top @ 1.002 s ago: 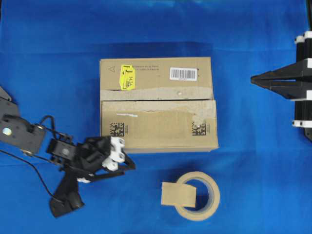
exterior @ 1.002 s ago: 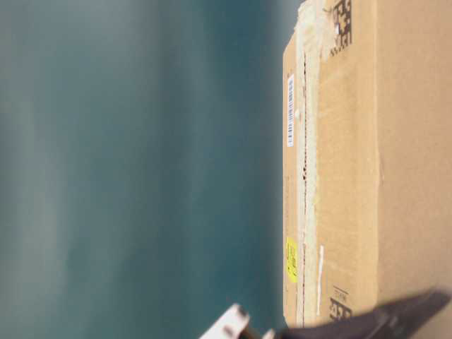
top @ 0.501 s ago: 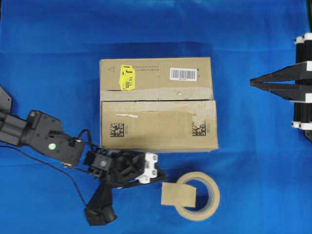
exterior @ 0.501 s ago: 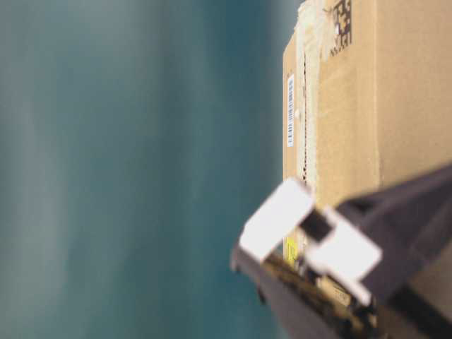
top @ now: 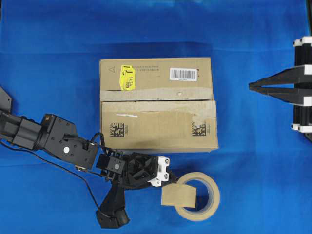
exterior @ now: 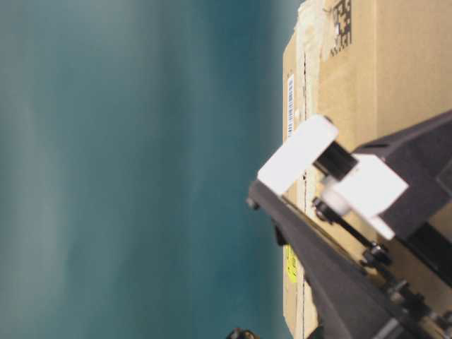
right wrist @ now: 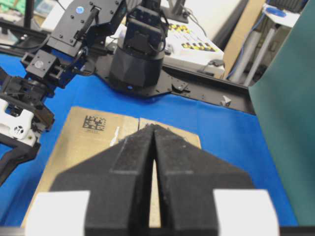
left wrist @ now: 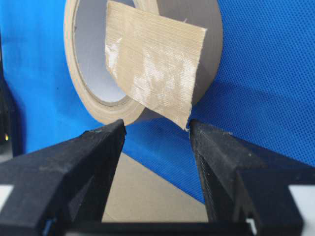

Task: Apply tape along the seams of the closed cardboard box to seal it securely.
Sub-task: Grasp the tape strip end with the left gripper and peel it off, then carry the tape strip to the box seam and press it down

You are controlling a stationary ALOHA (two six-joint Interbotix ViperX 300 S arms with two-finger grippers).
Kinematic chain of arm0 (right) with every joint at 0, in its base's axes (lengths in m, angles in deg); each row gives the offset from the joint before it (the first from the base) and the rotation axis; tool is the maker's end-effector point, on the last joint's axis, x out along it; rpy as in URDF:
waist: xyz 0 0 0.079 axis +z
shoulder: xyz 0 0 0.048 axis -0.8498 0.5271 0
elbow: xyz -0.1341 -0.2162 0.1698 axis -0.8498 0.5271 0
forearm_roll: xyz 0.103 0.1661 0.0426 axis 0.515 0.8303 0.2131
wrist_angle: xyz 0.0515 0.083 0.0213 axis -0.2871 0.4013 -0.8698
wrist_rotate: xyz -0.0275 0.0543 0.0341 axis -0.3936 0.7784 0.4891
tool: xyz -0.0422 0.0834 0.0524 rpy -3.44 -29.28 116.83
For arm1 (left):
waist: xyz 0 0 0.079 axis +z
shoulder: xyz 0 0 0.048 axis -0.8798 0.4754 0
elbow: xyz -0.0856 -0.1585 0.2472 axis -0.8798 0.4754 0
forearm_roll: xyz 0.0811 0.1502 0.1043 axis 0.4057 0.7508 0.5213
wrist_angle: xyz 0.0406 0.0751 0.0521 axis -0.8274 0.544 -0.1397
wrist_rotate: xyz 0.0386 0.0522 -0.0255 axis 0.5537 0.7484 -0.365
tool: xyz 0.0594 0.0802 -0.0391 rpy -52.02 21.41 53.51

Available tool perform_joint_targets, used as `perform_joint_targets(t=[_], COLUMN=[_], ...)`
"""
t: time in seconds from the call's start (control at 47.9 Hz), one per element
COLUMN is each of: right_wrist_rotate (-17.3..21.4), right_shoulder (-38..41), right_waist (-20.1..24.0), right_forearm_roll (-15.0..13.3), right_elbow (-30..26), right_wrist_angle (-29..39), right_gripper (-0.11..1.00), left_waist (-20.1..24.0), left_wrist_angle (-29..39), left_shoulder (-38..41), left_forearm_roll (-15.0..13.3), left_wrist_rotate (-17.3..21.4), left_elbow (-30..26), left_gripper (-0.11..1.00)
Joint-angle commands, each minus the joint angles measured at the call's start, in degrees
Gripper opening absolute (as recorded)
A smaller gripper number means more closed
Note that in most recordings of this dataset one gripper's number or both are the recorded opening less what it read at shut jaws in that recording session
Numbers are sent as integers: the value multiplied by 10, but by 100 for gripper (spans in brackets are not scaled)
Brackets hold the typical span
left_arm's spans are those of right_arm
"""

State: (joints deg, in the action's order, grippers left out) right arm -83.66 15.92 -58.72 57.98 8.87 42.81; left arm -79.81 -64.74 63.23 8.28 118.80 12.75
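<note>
Here the left tool (left wrist: 156, 135) is spread just before the tape (left wrist: 152, 61) at the lower middle of the overhead frame, while the right tool (top: 251, 86), pressed together, waits at the right edge beside the cardboard box (top: 157, 105).

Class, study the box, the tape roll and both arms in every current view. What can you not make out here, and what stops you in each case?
- Cardboard box, table-level view: lower part hidden by the left tool's dark body.
- Seams, right wrist view: mostly covered by the shut right tool.
- Barcode label, overhead view: print too small to read.
- Tape roll, left wrist view: top cut off by the edge.
- Tape: the grasp has not begun.
</note>
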Motion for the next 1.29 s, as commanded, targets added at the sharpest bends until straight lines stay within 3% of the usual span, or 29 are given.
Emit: perform_joint_targets(t=[0.0, 0.25, 0.417, 0.48, 0.814, 1.106, 1.273], right_wrist_rotate=[1, 2, 6, 7, 7, 7, 7], right_shoulder=[3, 5, 7, 8, 6, 5, 4], right_waist=[2, 3, 3, 3, 3, 3, 3], right_forearm_roll=[0, -1, 0, 0, -1, 0, 0], right_elbow=[-14, -13, -13, -13, -14, -15, -16], right_wrist_angle=[-2, 4, 4, 5, 7, 15, 20], right_gripper=[0, 0, 0, 0, 0, 0, 0], left_waist=[-7, -17, -16, -13, -8, 11, 46], left_wrist_angle=[-6, -10, -3, 2, 17, 14, 7], left_shoulder=[-9, -9, -9, -9, -40, -161, -229], left_forearm_roll=[1, -1, -3, -3, -6, -6, -4], left_wrist_rotate=[1, -3, -14, -18, -21, -18, -7], left_elbow=[-9, -7, -8, -8, -3, 0, 24], left_gripper=[52, 46, 9, 0, 0, 0, 0])
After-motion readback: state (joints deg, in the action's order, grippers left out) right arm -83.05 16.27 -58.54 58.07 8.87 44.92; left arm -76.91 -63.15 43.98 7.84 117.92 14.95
